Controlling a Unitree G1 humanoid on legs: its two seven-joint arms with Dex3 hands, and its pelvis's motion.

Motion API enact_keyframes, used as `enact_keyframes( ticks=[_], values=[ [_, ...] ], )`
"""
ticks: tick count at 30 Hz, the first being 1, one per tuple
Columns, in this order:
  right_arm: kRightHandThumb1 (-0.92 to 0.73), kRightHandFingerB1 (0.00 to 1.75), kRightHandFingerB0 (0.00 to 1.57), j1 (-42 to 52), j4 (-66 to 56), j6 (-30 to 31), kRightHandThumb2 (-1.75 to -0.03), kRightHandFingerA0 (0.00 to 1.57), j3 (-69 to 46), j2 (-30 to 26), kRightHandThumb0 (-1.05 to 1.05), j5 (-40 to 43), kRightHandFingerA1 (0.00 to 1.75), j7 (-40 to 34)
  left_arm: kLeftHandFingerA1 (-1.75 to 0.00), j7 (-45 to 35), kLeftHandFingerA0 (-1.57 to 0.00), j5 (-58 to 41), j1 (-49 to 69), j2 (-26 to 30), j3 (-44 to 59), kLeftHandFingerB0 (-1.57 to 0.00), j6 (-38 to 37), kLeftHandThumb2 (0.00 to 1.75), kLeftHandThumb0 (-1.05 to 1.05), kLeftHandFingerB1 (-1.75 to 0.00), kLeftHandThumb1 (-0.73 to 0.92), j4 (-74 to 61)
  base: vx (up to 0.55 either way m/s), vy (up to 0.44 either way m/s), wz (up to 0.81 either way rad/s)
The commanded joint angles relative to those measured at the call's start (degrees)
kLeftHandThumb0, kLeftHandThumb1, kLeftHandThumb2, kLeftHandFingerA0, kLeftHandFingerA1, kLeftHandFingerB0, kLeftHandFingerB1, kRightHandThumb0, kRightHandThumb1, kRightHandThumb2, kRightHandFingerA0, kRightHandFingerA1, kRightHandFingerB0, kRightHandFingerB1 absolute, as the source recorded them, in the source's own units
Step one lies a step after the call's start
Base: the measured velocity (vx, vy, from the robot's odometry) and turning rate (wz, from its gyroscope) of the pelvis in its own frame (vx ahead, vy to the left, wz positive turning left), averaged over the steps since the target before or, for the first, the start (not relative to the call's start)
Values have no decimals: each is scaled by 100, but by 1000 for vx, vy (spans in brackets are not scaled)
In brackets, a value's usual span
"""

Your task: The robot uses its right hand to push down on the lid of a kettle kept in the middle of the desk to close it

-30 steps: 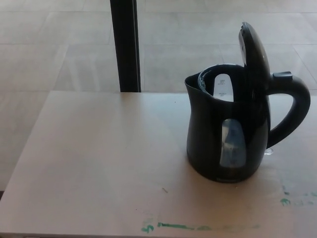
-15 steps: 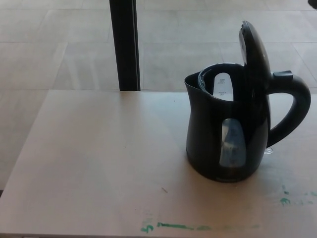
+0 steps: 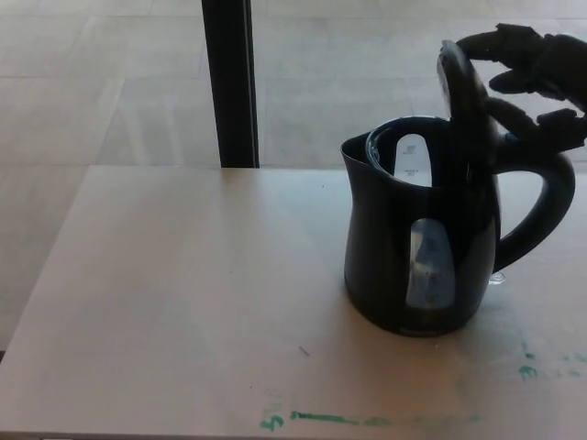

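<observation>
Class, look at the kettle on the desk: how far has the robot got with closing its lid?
Done: nothing; the lid of the kettle stands upright, open. In hand: the right hand, fingers apart, is by the lid's top edge, above the handle. Left: pushing the lid down shut.

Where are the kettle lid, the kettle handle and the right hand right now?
kettle lid (image 3: pixel 461 87), head view, on the middle of the raised lid.
kettle handle (image 3: pixel 553 197), head view, on the outer curve of the loop.
right hand (image 3: pixel 539 66), head view, on the dark palm behind the lid.
</observation>
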Motion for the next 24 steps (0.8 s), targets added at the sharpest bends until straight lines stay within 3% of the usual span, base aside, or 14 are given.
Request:
enact_keyframes(
  ticks=[1, 3, 4, 6, 7, 13, 15, 17, 18, 19, 20, 21, 23, 24],
  values=[
    [-92, 28, 10, -182, 396, -823, -71, 4, 423, 140, -92, -834, 34, 10, -53, -9, -54, -126, 41, 111, 43, -38, 31, 60, -64, -36, 65, -22, 0, 0, 0],
    [-92, 28, 10, -227, 540, -947, -71, 4, 487, 200, -92, -867, 34, 53, -53, 24, -54, -126, 24, 115, 49, -38, 63, 60, -64, -36, 65, 4, 0, 0, 0],
    [-70, 31, 4, -311, 606, -763, -116, 0, 609, 318, -88, -955, 40, 127, -54, 7, -56, -113, 19, 123, 34, -37, 73, 60, -64, -36, 64, 3, 0, 0, 0],
    [-73, 32, 0, -345, 673, -838, -117, 8, 699, 402, -92, -1055, 52, 96, -53, 18, -56, -120, 20, 116, 45, -38, 41, 59, -64, -36, 64, 8, 0, 0, 0],
    [-75, 31, 0, -371, 709, -799, -117, 2, 719, 455, -97, -1079, 49, 95, -62, 15, -51, -126, -1, 126, 49, -33, 68, 88, -66, -49, 50, 1, 0, 0, 0],
    [-70, 33, 0, -593, 862, -924, -115, 0, 925, 659, -90, -1363, 50, 240, -50, 21, -55, -80, -16, 141, -8, -35, 5, 60, -66, -34, 64, -22, 0, 0, 0],
    [-69, 37, 0, -530, 763, -835, -113, 3, 936, 695, -88, -1426, 52, 282, -59, 30, -48, -91, -47, 146, -8, -31, 14, 89, -69, -47, 53, 35, 0, 0, 0],
    [-70, 35, 0, -512, 611, -745, -114, 8, 1084, 664, -91, -1663, 51, 407, -53, -20, -54, -196, -55, 156, 65, -37, 105, 59, -64, -35, 64, 0, 0, 0, 0],
    [-77, 34, 9, -503, 478, -687, -82, 10, 1217, 646, -102, -1823, 45, 515, -53, -48, -54, -220, -37, 156, 75, -35, 137, 59, -64, -35, 64, -42, 0, 0, 0],
    [-37, 50, 0, -477, 399, -635, -104, 0, 1249, 658, -40, -1859, 51, 544, -51, -69, -52, -204, -39, 175, 56, -34, 113, 60, -65, -34, 65, -40, 0, 0, 0],
    [-37, 50, 0, -462, 358, -615, -104, 0, 1266, 669, -40, -1888, 51, 531, -51, -105, -52, -178, -26, 193, 25, -34, 54, 60, -65, -34, 65, -65, 0, 0, 0],
    [-88, 30, 14, -432, 297, -621, -67, 16, 1324, 669, -94, -1968, 39, 543, -50, -87, -53, -143, -28, 201, -16, -33, 53, 60, -66, -34, 65, -57, 0, 0, 0],
    [-87, 29, 15, -357, 218, -671, -67, 16, 1416, 666, -90, -2087, 38, 528, -52, -36, -56, -180, -62, 207, 7, -35, 138, 60, -63, -34, 64, -41, 0, 0, 0],
    [-39, 50, 0, -315, 212, -666, -104, 0, 1489, 686, -39, -2173, 51, 525, -51, -29, -56, -172, -56, 201, -6, -35, 103, 60, -63, -34, 66, -47, 0, 0, 0]
  ],
)
